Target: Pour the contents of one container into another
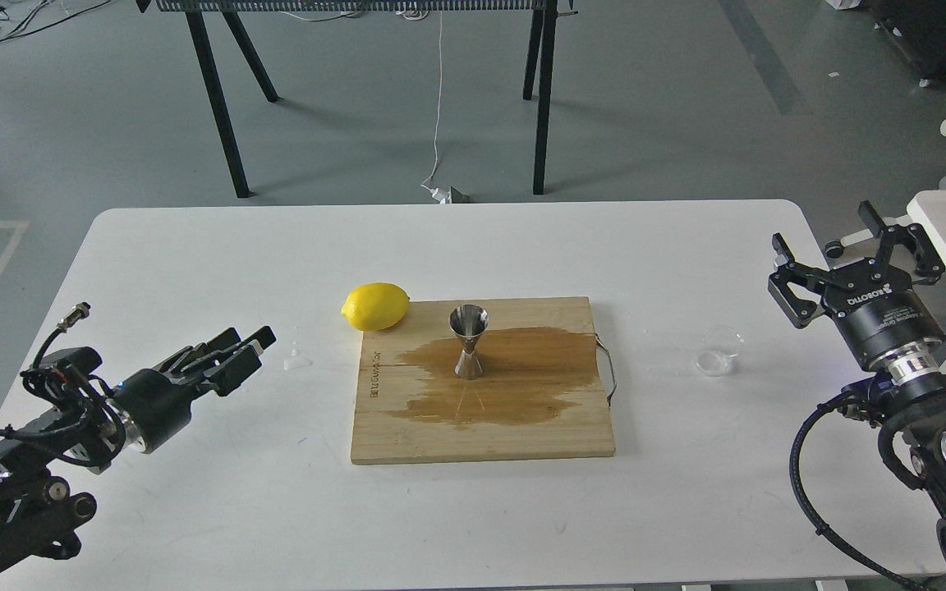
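The steel jigger (468,341) stands upright on the wooden board (563,435), in the middle of a brown wet stain. On the white table to the right of the board sits the tiny clear cup (719,350), upright and on its own. My left gripper (253,353) hangs low over the table far left of the board, open and holding nothing. At the right edge of the table, behind and to the right of the cup, my right gripper (823,225) is open and apart from the cup.
A yellow lemon (374,305) lies at the board's back left corner. A small clear wet patch (296,359) marks the table just left of the board. A metal handle (607,369) sticks out of the board's right side.
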You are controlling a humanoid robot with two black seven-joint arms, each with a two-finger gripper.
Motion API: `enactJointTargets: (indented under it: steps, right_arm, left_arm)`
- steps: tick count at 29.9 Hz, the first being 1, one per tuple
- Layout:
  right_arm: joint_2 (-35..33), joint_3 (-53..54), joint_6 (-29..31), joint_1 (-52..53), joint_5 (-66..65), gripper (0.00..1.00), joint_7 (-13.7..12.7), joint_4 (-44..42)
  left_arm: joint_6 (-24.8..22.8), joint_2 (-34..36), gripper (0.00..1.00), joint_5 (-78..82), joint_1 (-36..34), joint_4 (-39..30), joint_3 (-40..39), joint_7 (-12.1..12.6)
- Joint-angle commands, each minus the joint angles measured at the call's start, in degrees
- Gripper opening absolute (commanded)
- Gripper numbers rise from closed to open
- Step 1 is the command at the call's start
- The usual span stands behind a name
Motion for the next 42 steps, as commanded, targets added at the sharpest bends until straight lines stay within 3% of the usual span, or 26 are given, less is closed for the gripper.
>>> enactJointTargets:
  steps: [1,9,16,21,31,42]
  right_arm:
    - [-0.67,0.66,0.00,-3.41,0.38,0.99,-0.04,2.17]
    - [-2.96,1.81,0.00,-15.54,2.93,0.99,-0.30,11.12]
    - [-2.96,1.99,0.00,-24.24,7.23,0.99,-0.22,15.00]
    - [-1.64,1.19,0.00,-25.13,7.94,0.99,-0.13,14.74]
    - [2.75,-0.91,-18.32,-15.39,7.42,0.99,-0.22,9.04]
    - [7.85,-6.28,-26.59,-8.00,6.98,0.99,0.05,2.61]
  left_arm:
    - [-10.87,1.23,0.75,-8.06,0.13,-3.61,-4.20,-0.01]
    - [-41.79,0.53,0.77,-23.52,0.57,-3.10,-19.32,-0.01]
    - [-42.33,0.18,0.79,-44.95,0.49,2.60,-25.74,-0.01]
    - [-42.33,-1.58,0.79,-60.02,0.05,7.62,-25.58,-0.01]
    - [-42.33,-1.93,0.80,-60.90,0.40,9.04,-26.01,-0.01]
    - [-42.33,-1.93,0.80,-60.99,0.31,9.12,-26.28,-0.01]
